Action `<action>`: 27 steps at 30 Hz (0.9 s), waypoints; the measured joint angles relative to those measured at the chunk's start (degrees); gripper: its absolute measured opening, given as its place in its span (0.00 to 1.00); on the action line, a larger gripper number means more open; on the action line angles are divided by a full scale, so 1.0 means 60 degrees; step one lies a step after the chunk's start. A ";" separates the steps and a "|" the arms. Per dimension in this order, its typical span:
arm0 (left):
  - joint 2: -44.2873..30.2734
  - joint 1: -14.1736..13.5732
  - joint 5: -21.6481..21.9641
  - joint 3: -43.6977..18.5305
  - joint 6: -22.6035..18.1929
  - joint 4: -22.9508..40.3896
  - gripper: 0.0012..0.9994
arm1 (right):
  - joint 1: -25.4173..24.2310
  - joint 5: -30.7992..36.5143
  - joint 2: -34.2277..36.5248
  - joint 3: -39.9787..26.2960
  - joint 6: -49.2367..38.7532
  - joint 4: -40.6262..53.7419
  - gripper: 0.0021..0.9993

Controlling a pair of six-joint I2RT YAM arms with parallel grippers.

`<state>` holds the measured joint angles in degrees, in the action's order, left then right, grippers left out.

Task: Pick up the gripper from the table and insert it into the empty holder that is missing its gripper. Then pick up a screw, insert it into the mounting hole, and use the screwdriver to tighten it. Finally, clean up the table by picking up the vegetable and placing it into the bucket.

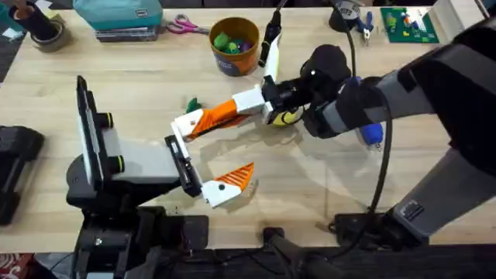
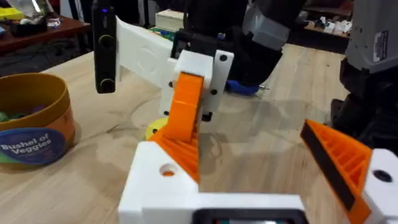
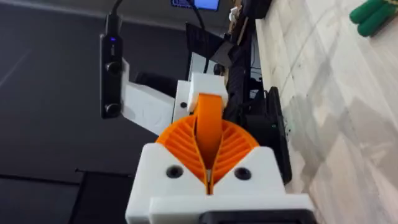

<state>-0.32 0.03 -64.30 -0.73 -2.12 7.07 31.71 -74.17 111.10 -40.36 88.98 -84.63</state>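
With the right gripper (image 1: 232, 108) clamped on the orange gripper (image 2: 186, 102) at the holder (image 2: 155, 186) of the wide-open left gripper (image 1: 208, 161), insertion was underway; seating it fully apparently came next.

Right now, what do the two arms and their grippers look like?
Both arms are black with grey link sections. The left gripper and right gripper have white plastic finger mounts bearing orange ribbed wedge fingers. A black cable trails down beside the right arm.
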 joint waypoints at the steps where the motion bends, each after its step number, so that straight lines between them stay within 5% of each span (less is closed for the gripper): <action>1: 0.0000 0.0000 0.0008 0.0000 0.0009 0.0000 0.99 | 0.0013 0.0000 0.0039 -0.0047 0.0002 0.0006 0.01; 27: 0.0000 0.0004 0.0154 0.0000 0.0172 -0.0018 0.99 | 0.0254 0.0040 0.0301 -0.0415 0.0181 0.0039 0.01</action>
<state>-0.32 0.05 -63.37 -0.73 -1.08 6.96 33.23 -73.93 112.90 -42.85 90.06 -84.40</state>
